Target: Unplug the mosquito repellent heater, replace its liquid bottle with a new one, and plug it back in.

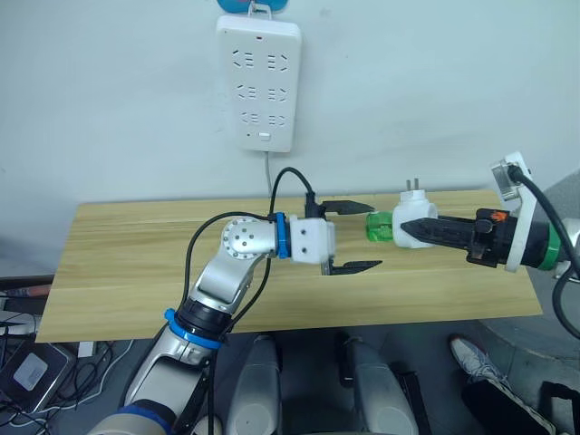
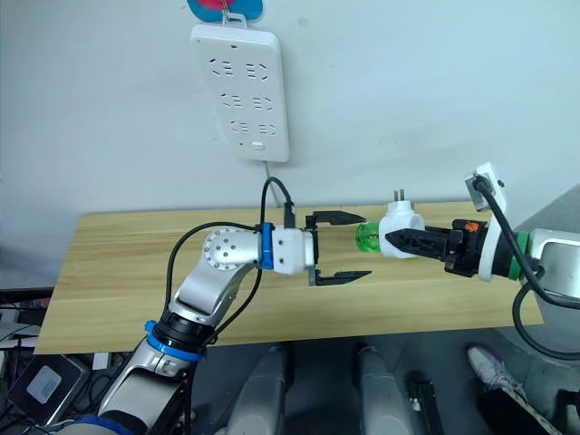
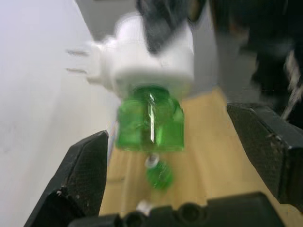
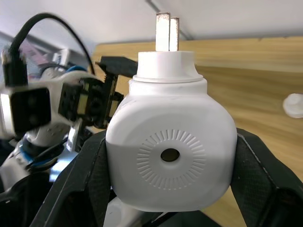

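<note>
Mosquito repellent heater [image 1: 410, 223]; prongs [image 3: 76, 61] blurred

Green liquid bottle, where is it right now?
The translucent green liquid bottle is screwed into the white plastic heater that the right gripper holds above the wooden table, just off the open left gripper.

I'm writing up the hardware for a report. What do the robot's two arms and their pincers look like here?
The left arm is silver-grey metal with round bolted joints, blue rings and looping black cables. It ends in a white block carrying the left pincer, which has two black fingers. The right arm has a white wrist with a green ring, an orange mark and a black cable. The right pincer is black too.
</note>
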{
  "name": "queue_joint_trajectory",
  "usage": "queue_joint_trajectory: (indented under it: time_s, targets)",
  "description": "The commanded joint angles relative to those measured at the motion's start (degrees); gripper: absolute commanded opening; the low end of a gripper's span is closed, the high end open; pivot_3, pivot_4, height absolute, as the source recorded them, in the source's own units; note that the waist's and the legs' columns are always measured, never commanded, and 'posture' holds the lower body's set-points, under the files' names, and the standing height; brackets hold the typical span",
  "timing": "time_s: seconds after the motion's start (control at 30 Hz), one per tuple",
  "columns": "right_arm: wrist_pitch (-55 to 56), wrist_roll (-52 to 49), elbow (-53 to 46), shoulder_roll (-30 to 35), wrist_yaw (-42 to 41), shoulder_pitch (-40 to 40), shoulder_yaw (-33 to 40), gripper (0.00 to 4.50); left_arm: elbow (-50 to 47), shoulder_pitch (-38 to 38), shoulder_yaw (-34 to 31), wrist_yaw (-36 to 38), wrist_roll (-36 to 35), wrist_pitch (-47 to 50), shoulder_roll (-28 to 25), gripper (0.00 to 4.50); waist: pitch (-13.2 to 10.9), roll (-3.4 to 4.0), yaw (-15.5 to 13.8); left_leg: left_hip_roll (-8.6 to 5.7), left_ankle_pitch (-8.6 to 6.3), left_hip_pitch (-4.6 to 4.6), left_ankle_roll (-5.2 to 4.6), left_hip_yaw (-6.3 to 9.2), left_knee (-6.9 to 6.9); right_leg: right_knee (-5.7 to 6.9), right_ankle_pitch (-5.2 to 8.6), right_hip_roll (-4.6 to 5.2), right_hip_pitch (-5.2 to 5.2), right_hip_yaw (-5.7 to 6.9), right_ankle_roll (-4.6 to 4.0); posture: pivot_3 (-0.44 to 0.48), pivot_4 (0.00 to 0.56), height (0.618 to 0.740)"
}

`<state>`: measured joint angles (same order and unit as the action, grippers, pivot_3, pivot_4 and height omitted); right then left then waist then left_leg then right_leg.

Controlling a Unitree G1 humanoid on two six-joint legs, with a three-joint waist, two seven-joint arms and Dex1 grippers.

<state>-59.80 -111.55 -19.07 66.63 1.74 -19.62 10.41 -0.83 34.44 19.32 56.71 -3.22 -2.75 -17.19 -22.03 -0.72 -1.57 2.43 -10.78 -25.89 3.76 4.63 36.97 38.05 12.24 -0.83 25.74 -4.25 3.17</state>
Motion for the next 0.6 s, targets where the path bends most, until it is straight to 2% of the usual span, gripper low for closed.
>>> queue_joint_trajectory:
  time_s: [0.03, 0.2, 0.5, 0.6]
  targets:
    - [2.50, -1.45, -3.36, -0.81, 2.77, -0.36, 1.22, 2.97, -3.44, -0.53, 3.34, -5.75, 8.18, -4.96, 0.46, 4.50, 0.00, 0.00, -0.01, 0.00, 0.00, 0.00, 0.00, 0.00, 0.00, 0.00, 0.00, 0.00, 0.00, 0.00, 0.00, 0.164, 0.308, 0.740]
    - [3.34, -1.45, -5.11, -1.82, 4.94, 0.76, 0.85, 2.97, -4.22, 1.10, 4.53, -13.23, 15.78, -3.89, 2.78, 4.50, 0.00, 0.00, -0.07, -0.01, 0.00, -0.02, 0.00, 0.00, 0.02, 0.00, -0.01, 0.01, 0.00, -0.02, 0.02, 0.162, 0.312, 0.740]
    - [4.49, -1.45, -6.94, -3.68, 6.89, 0.66, -0.06, 2.97, -5.29, 2.75, 6.76, -15.13, 20.14, 0.25, 4.55, 4.50, 0.00, 0.00, 0.00, -0.01, 0.01, 0.00, -0.01, 0.00, 0.00, 0.02, -0.02, 0.01, 0.00, -0.02, 0.01, 0.162, 0.315, 0.740]
    - [4.62, -1.45, -6.94, -3.98, 7.17, 0.77, -0.06, 2.97, -5.19, 2.92, 7.56, -15.02, 21.23, 1.25, 4.50, 3.89, 0.00, 0.00, 0.00, -0.01, 0.01, -0.01, -0.02, 0.01, 0.02, 0.03, -0.02, 0.01, 0.00, -0.02, 0.01, 0.162, 0.315, 0.740]
